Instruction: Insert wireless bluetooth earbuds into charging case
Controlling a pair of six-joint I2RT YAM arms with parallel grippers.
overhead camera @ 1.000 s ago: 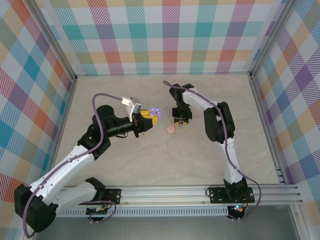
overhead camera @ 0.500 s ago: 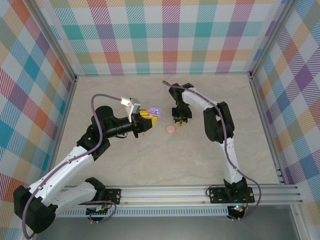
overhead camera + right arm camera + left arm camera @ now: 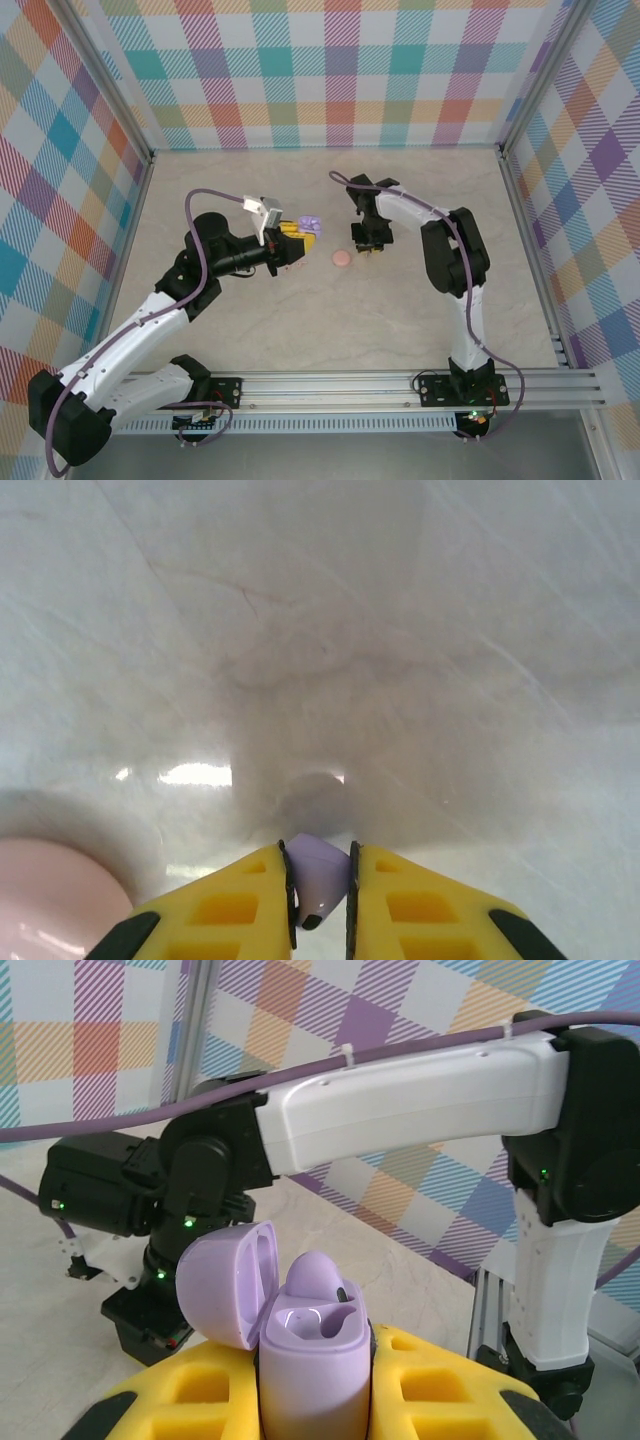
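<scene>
The right gripper (image 3: 368,240) hangs low over the table (image 3: 300,340), its yellow fingers (image 3: 230,905) pressed together on a purple earbud (image 3: 316,868), pinched only at the very tips. The left gripper (image 3: 298,236) is clamped on the purple case (image 3: 312,1365), whose lid (image 3: 222,1282) stands swung open to one side. 1 earbud (image 3: 318,1278) appears to sit in the case already, and the glossy hollow beside it looks free.

The step in hand seems to be carrying the pinched earbud across and seating it in that free hollow. To do it well, the right arm should first lift straight off the table and keep its squeeze firm, because so little of the earbud is gripped. The wrist then needs turning so the narrow end goes in first. The approach should come from the side away from the lid and run along the hollow's own line. The fingers should let go only once the earbud is fully down. The left arm should simply hold the case steady.

The 2 grippers are near each other, with a pink disc (image 3: 342,258) on the table between them and slightly nearer the bases. The checked walls (image 3: 340,70) are well apart from both, and bare table lies all around. The tight spots are the open lid and the left fingers flanking the case.
</scene>
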